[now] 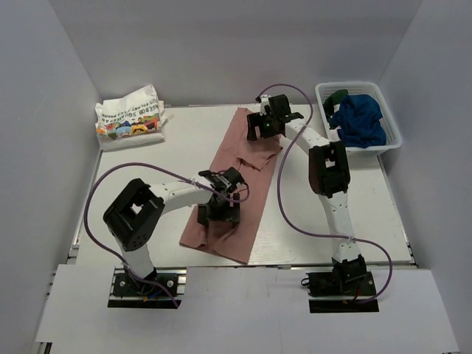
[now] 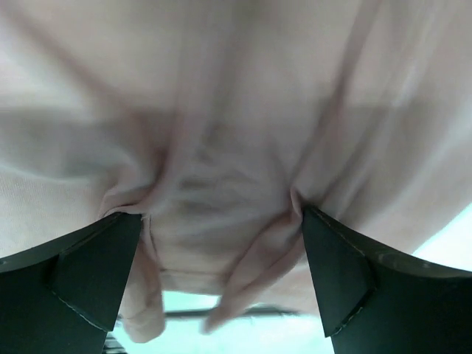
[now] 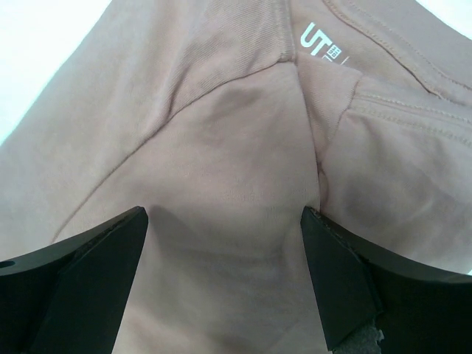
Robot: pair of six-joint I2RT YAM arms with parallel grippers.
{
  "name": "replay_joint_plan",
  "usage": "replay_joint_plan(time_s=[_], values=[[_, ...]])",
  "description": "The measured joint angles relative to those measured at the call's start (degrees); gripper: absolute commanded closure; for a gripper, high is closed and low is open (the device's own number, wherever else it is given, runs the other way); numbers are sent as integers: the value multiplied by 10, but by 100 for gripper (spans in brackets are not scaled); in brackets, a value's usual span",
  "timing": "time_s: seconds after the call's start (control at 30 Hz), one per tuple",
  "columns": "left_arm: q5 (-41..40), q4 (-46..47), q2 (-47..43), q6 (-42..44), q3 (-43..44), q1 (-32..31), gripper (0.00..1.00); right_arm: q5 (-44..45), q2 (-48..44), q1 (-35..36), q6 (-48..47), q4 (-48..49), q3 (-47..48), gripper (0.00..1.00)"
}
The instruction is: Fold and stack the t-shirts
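**Both grippers wide open over the pink tee, one at each end**

You have the dusty pink cotton t-shirt (image 1: pixel 249 214) lying as a long strip down the middle of the pale table (image 1: pixel 372 206), its collar end far from the arm bases and its hem end near them. The left gripper (image 2: pixel 217 214) sits at the near end with its jaws spread wide. A ridge of puckered cloth rises between the fingers, but nothing is pinched. That wrist view is blurred, so you cannot tell how deep the fingers sit. The right gripper (image 3: pixel 223 214) is over the far end, beside the white "UT" neck label (image 3: pixel 318 50). It is just as wide open and holds nothing.

The folded white tee with colourful print (image 1: pixel 129 118) waits at the far left corner. The navy blue tee (image 1: pixel 361 122) and the dark green tee (image 1: pixel 338 97) lie crumpled in the white plastic mesh basket (image 1: pixel 372 148) at the far right.

Expect the pink tee to be light, limp and quick to sag. It will likely drape from any single pinch and drag the layers beneath out of line. Your best hold is probably on doubled edges: the stitched hem at the near end, and the collar or shoulder seam at the far end. Close fully on both layers before you lift, and keep the two ends level so the fold lands square
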Motion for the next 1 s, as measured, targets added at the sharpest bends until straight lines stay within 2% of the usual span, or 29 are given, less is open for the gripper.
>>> replay_joint_plan(time_s=[0.13, 0.27, 0.47, 0.63, 0.73, 0.83, 1.0], values=[[13, -12, 7, -17, 23, -60, 0, -28, 19, 0, 0, -3, 35, 9], [3, -37, 8, -30, 83, -110, 0, -39, 17, 1, -2, -14, 42, 9], [-34, -38, -28, -29, 141, -151, 0, -32, -78, 7, -14, -36, -37, 9], [-132, -81, -47, -43, 139, -154, 0, -10, -191, 17, -7, -35, -123, 9], [-186, -108, -44, -60, 115, -149, 0, -1, -228, 28, 0, -36, -167, 9], [-215, -114, -31, -68, 79, -144, 0, 8, -225, 40, 0, -43, -186, 9], [-219, -87, 9, -63, 47, -143, 1, 22, -173, 55, 4, -59, -173, 9]])
